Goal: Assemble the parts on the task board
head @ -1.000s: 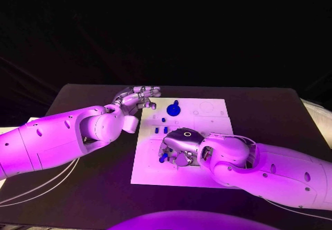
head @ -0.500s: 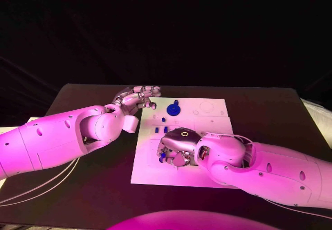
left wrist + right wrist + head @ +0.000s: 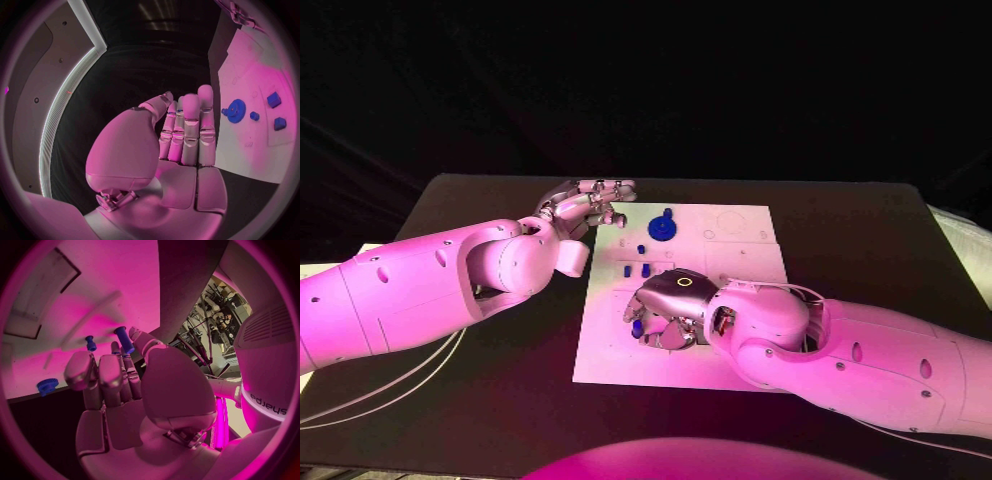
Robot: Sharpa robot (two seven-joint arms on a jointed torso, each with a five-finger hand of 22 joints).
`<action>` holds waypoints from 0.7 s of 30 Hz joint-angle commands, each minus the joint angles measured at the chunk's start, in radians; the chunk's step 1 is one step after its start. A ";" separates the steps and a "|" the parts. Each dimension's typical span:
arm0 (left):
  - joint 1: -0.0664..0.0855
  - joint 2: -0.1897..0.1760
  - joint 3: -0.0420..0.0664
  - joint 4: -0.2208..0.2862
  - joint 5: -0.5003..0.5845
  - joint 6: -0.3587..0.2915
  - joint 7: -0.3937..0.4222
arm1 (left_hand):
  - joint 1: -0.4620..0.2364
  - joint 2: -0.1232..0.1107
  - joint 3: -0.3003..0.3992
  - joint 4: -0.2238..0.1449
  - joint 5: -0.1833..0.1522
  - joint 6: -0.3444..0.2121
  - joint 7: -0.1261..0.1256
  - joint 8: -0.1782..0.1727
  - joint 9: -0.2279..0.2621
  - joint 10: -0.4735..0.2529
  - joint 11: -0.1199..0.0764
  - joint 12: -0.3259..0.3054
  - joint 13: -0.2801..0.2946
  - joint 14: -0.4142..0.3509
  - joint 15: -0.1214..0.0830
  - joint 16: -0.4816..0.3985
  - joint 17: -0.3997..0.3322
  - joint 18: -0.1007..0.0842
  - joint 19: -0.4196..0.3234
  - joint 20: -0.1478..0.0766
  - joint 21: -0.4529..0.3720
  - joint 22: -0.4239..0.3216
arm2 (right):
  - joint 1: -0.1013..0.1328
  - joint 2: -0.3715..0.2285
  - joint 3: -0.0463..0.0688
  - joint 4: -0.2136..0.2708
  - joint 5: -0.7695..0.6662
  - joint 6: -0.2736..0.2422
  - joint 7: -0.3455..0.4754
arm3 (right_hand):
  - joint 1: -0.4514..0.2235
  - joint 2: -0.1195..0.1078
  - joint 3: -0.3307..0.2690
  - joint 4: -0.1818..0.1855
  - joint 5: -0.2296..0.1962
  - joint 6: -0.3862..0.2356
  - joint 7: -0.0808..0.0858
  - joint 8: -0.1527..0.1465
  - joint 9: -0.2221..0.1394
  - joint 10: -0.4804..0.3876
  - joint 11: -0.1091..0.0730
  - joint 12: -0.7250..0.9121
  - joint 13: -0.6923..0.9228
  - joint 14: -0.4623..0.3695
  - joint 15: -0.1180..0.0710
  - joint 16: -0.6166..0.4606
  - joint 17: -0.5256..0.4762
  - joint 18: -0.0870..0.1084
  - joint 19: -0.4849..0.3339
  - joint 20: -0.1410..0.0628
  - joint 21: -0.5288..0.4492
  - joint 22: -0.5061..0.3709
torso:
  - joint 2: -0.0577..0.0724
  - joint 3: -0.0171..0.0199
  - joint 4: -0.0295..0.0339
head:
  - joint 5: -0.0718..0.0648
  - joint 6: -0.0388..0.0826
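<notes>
- Head view first, far left: left hand [image 3: 589, 205] sits at the board's [image 3: 733, 360] far left corner, just off the edge. In its wrist view the fingers [image 3: 187, 125] are straight and together, thumb alongside, nothing in them, so it's idle and released.
- Next over, near that hand: the gear [image 3: 661, 227] lies flat at the far end of the board, with a couple of small blocks [image 3: 636, 270] just nearer the robot. All untouched.
- Middle: right hand [image 3: 672, 310] is palm-down over the board's near-left part. Wrist view shows a blue peg [image 3: 124, 339] just beyond the fingertips, so that hand isn't grasping it. A second peg [image 3: 90, 343] sits just beside it on the board, and the gear [image 3: 46, 386] is near the board's edge.
- My guess at the step: picking up and seating that peg in its hole. I can't actually see the hole, the hand covers it.
- To do it well I'd keep the peg upright, lower it slowly, and not bump the neighbouring peg.
- Let go only once it's seated, otherwise it'll probably tip.
</notes>
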 commanded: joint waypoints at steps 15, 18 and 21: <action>0.000 -0.007 0.001 -0.002 -0.001 0.014 -0.006 | 0.006 0.002 -0.007 0.000 0.000 -0.011 0.002 0.003 -0.002 -0.014 0.001 0.003 -0.001 -0.007 0.001 -0.004 -0.003 0.002 0.007 -0.001 -0.006 -0.003 | 0.024 -0.223 0.032 0.148 0.163 -0.244 0.026 | 0.027 0.041 -0.169 0.007 0.015 -0.013 0.010 0.004 0.005 -0.005 -0.003 0.084 0.011 -0.010 0.005 -0.063 -0.078 0.020 -0.039 0.000 -0.060 -0.089 | -0.005 -0.0002 -0.0078 | -0.032 0.018; 0.000 -0.009 0.001 0.000 -0.001 0.014 -0.005 | 0.006 0.002 -0.007 0.000 0.000 -0.011 0.002 0.003 -0.002 -0.014 0.001 0.003 -0.001 -0.007 0.001 -0.004 -0.003 0.002 0.007 -0.001 -0.006 -0.003 | 0.049 -0.305 0.034 0.177 0.260 -0.222 -0.027 | 0.010 0.067 -0.174 0.030 0.015 0.020 0.012 0.016 0.010 0.103 -0.016 0.135 0.024 0.010 -0.003 -0.012 -0.011 0.007 0.001 -0.006 -0.020 -0.021 | -0.007 -0.0024 -0.0110 | -0.050 0.023; 0.000 -0.012 0.000 0.003 -0.001 0.012 -0.003 | 0.006 0.002 -0.008 0.000 0.000 -0.011 0.002 0.004 -0.002 -0.014 0.001 0.003 -0.001 -0.007 0.002 -0.003 -0.003 0.002 0.007 0.000 -0.007 -0.003 | 0.065 -0.386 0.031 0.203 0.343 -0.217 -0.088 | -0.014 0.064 -0.194 0.054 0.030 0.039 -0.010 0.023 0.011 0.279 -0.053 0.228 0.069 0.038 -0.029 0.071 0.096 -0.015 0.067 -0.022 0.050 0.094 | -0.010 -0.0049 -0.0162 | -0.061 0.027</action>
